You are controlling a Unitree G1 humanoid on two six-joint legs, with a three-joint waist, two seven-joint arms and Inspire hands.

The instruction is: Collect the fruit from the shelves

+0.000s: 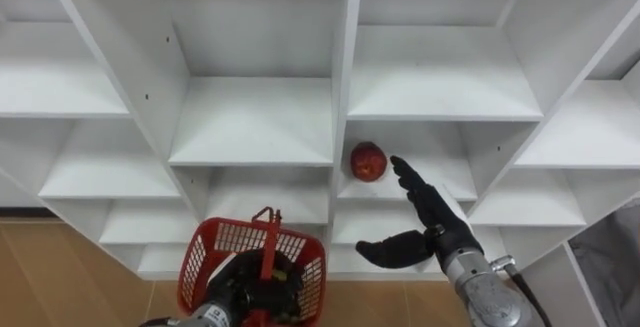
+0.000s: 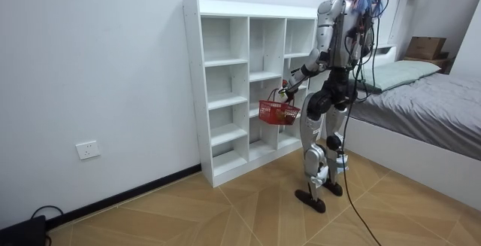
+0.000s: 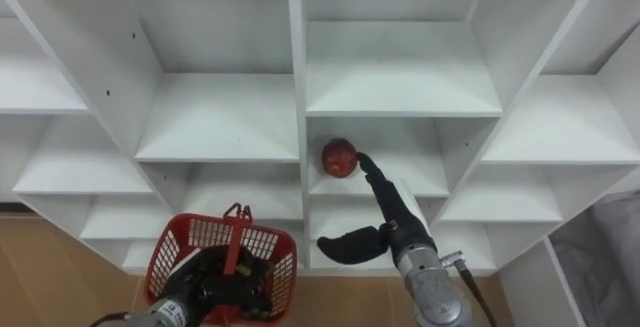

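Round red fruit (image 1: pixel 368 161) still uncollected on white wooden shelf unit (image 1: pixel 455 165); right hand (image 1: pixel 432 217) spread wide, reaching for it; left hand (image 1: pixel 232 292) grips red plastic mesh basket (image 1: pixel 215 232), contents unclear.

No text, label, brand, number or sign can be read on anything here.

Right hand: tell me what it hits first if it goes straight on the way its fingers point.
Likely the shelf unit: the open right hand points just past the right side of the red fruit, though depth is unclear. The left hand holds the basket.
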